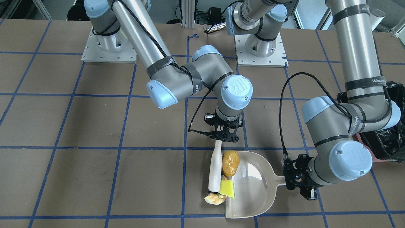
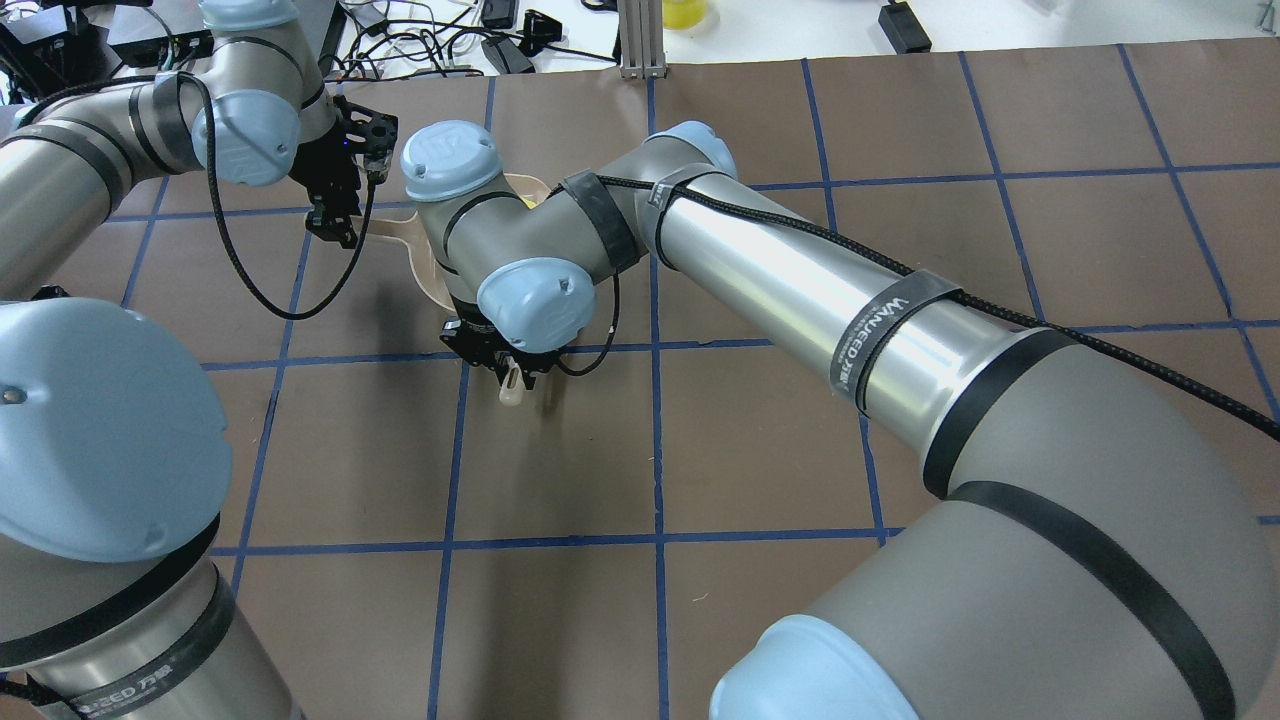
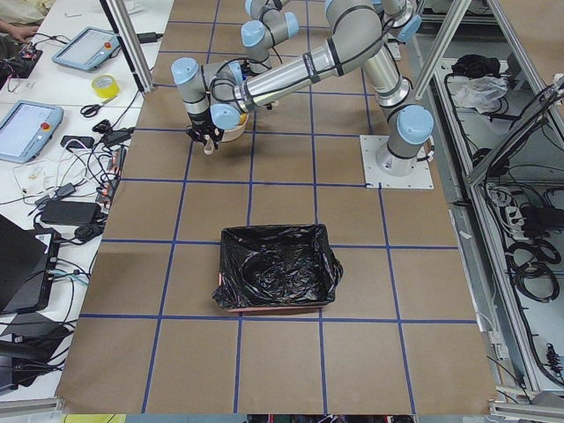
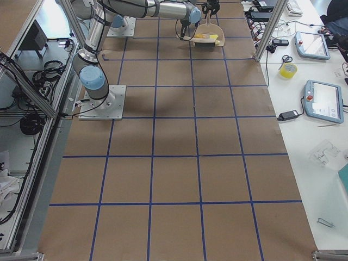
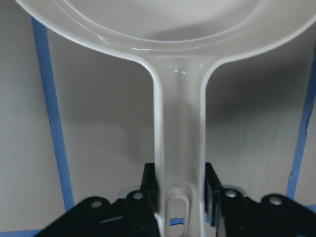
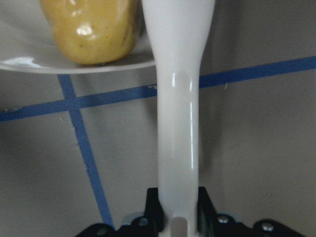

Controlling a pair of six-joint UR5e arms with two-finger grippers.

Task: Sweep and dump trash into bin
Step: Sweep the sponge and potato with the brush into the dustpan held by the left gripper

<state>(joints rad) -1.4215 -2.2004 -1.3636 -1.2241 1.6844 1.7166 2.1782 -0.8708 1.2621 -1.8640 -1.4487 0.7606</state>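
The beige dustpan (image 1: 253,186) is tilted, its handle raised off the table. My left gripper (image 1: 295,183) is shut on its handle (image 5: 178,148). My right gripper (image 1: 225,134) is shut on a white brush handle (image 1: 215,167), which lies along the pan's open mouth. The trash is at that mouth. The amber-orange lump (image 1: 230,163) rests just inside the pan and also shows in the right wrist view (image 6: 91,29). The yellow sponge (image 1: 227,189) sits on the pan's lip. The tan bagel-like piece (image 1: 215,199) lies on the table just outside. The bin (image 3: 278,278), lined with a black bag, stands apart from the pan.
The table is brown paper with blue tape grid lines. In the front-facing view the bin (image 1: 386,139) sits at the right edge, behind my left arm's elbow. Both arm bases (image 1: 109,47) stand at the robot's edge of the table. Tablets and cables lie beyond the table edge (image 4: 321,100).
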